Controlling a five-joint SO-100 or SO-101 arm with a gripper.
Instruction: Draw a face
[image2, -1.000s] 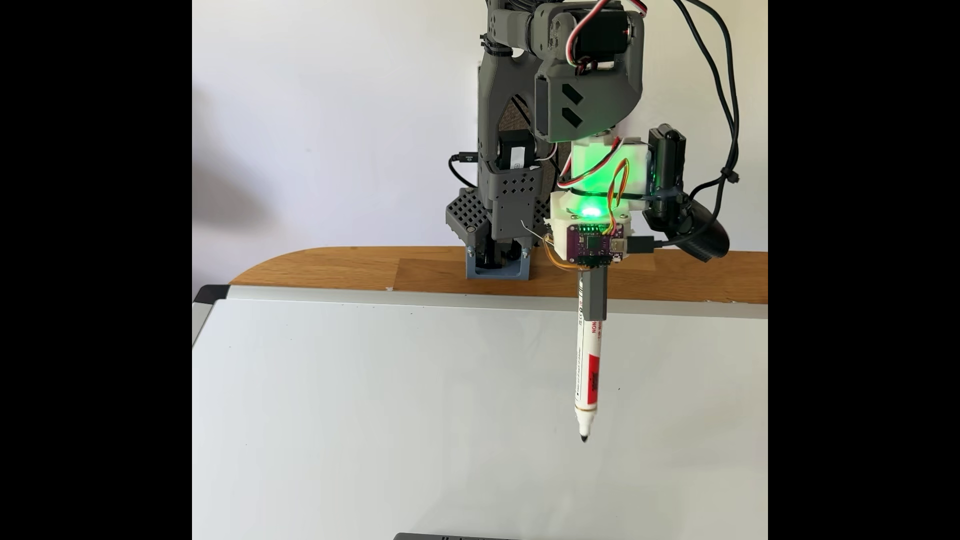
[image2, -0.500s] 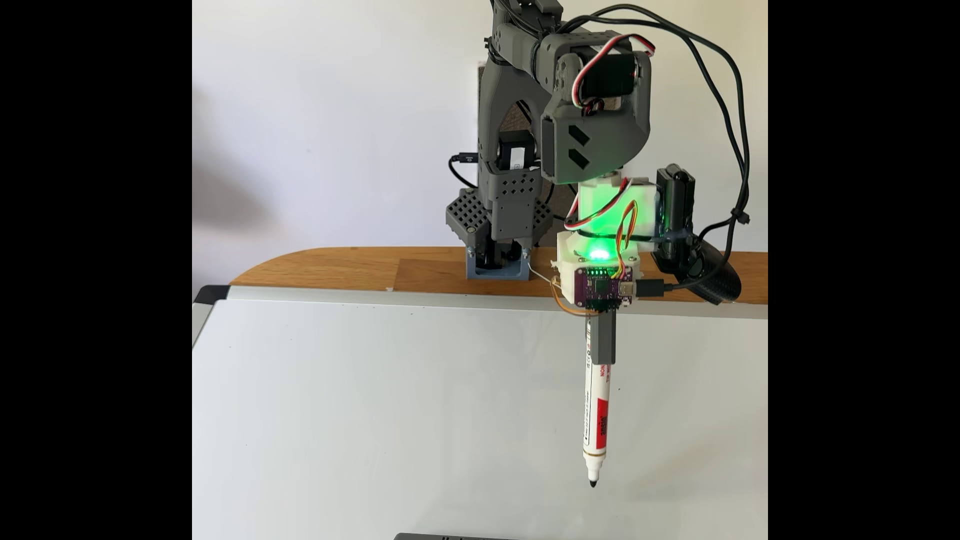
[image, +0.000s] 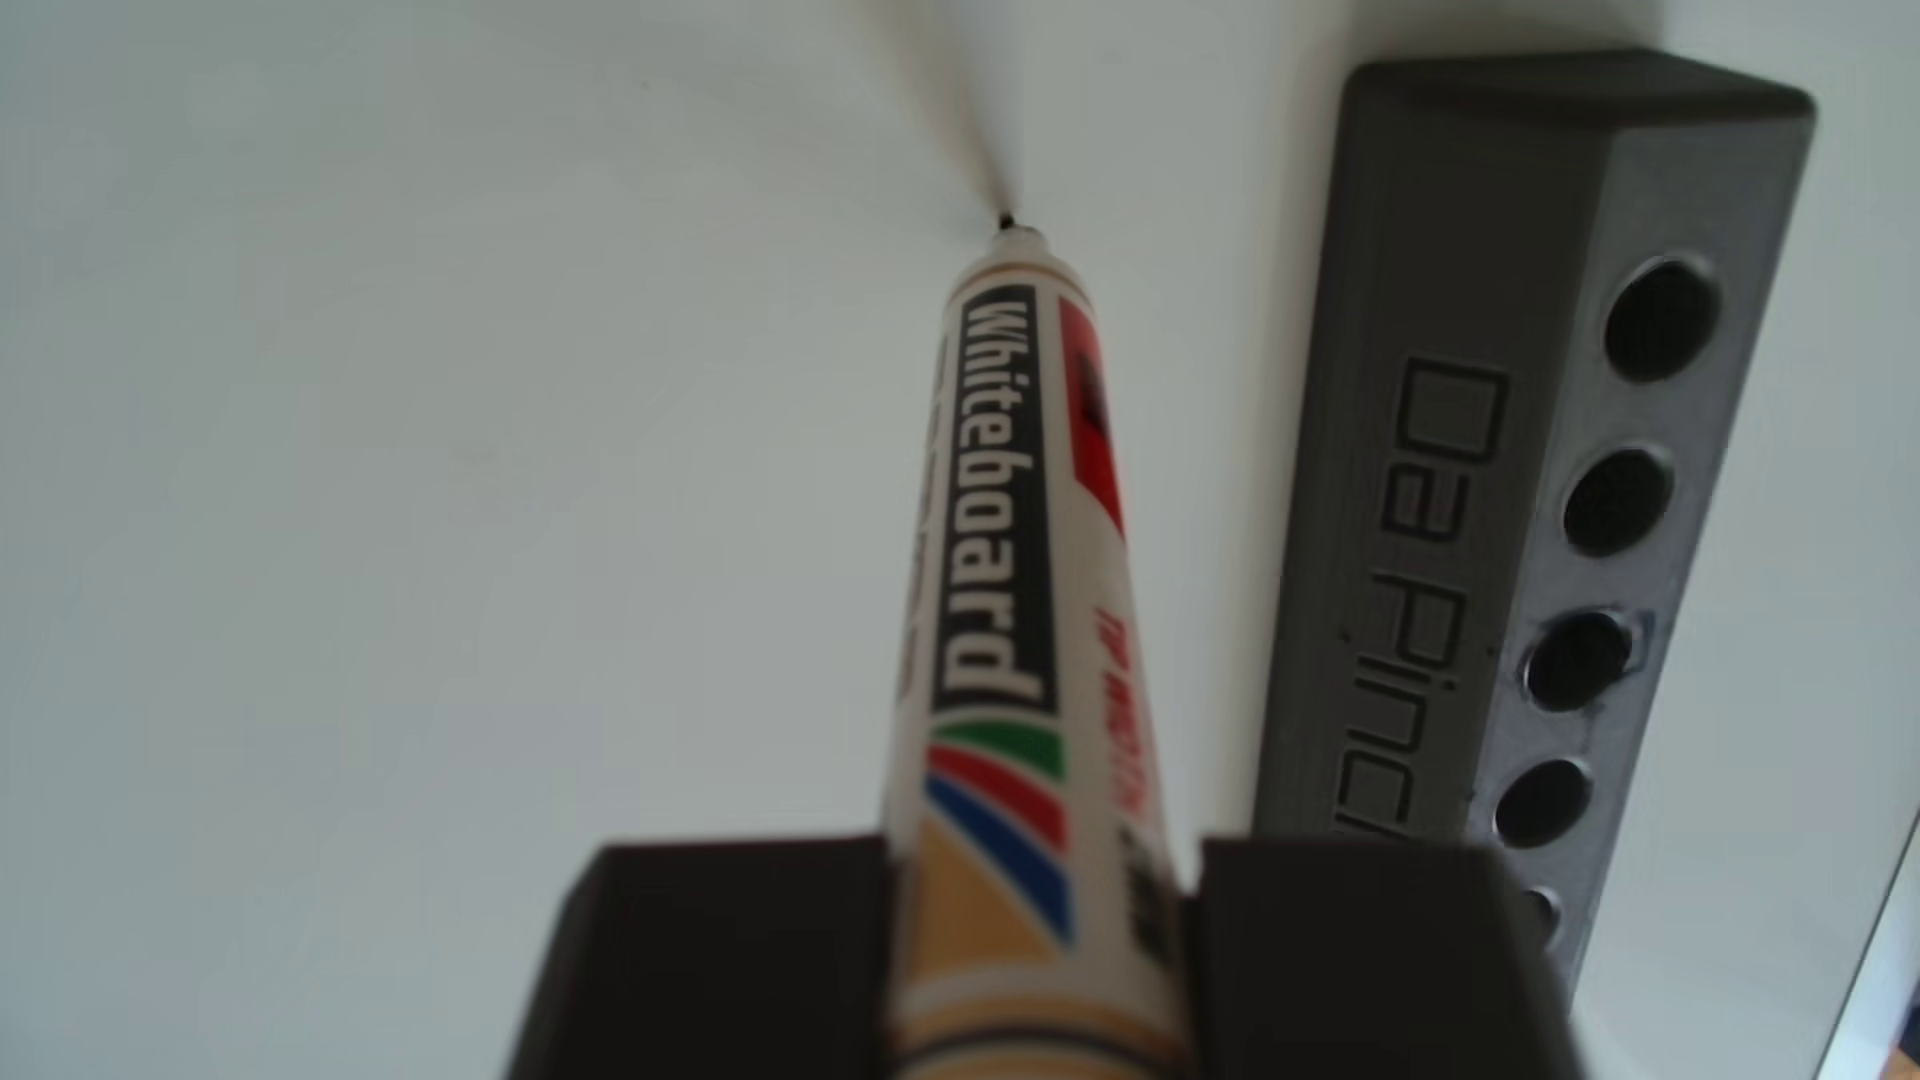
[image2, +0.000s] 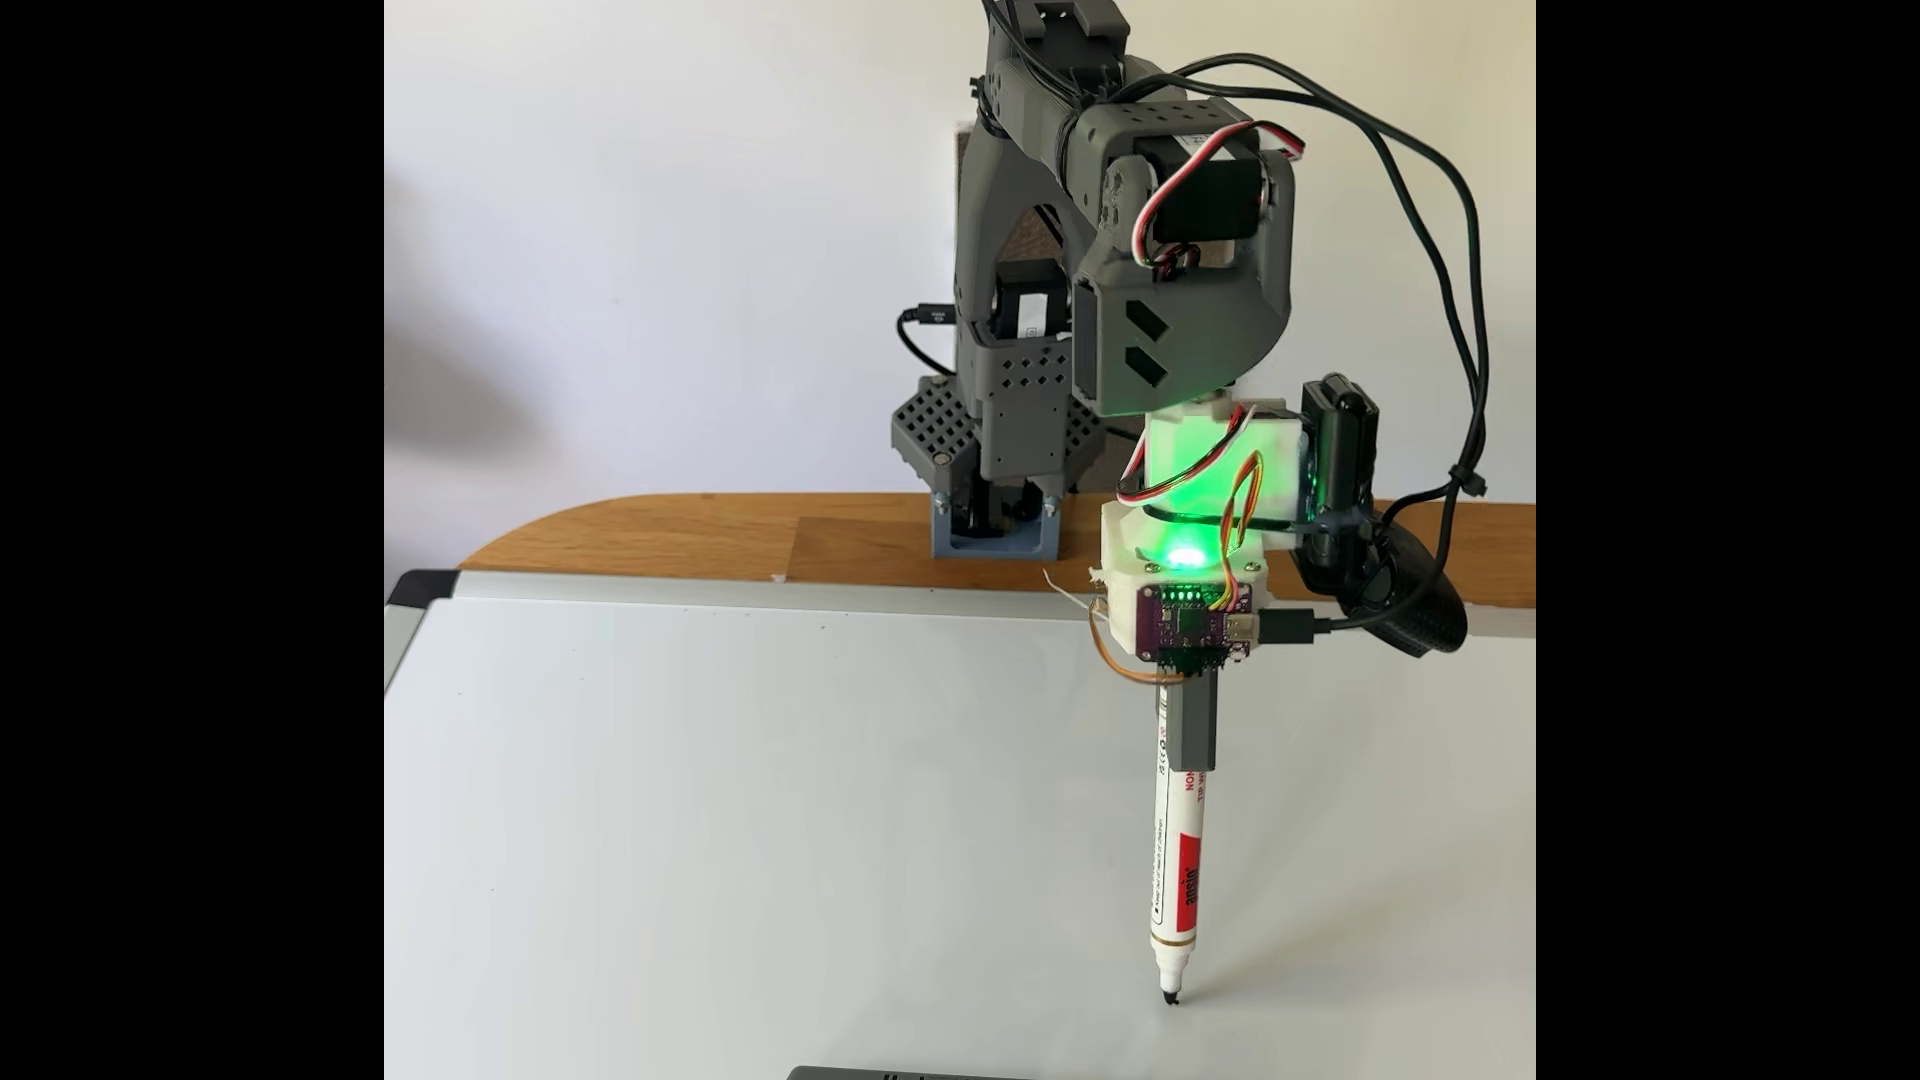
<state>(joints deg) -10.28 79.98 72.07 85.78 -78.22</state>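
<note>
Right now your gripper (image2: 1185, 727) points straight down over the whiteboard (image2: 727, 831), and its dark jaws are clamped on the upper barrel of a whiteboard marker (image2: 1176, 872). In the other view you see the same hold from above: the two dark fingers (image: 727, 955) sit either side of the marker (image: 997, 582), pressed against its barrel.

Look at the tip in the fixed view: the black nib (image2: 1171, 998) sits on or just above the board, near the board's front edge and toward its right side. You cannot tell from that angle whether it truly touches. In the other view the nib (image: 281, 220) meets its own faint reflection on the white surface, so contact looks likely but is not certain.

As for the face, no finished strokes show on the board; any ink would lie under the nib, where the marker hides it.

Beside the marker in the other view lies the grey block (image: 1455, 436) with a row of round holes and the engraved "Da Pinchi" lettering; it lies just to the right of the marker. In the fixed view its top edge (image2: 894, 1072) peeks in at the board's front edge.

A green light (image2: 1184, 558) glows on the white wrist mount.
</note>
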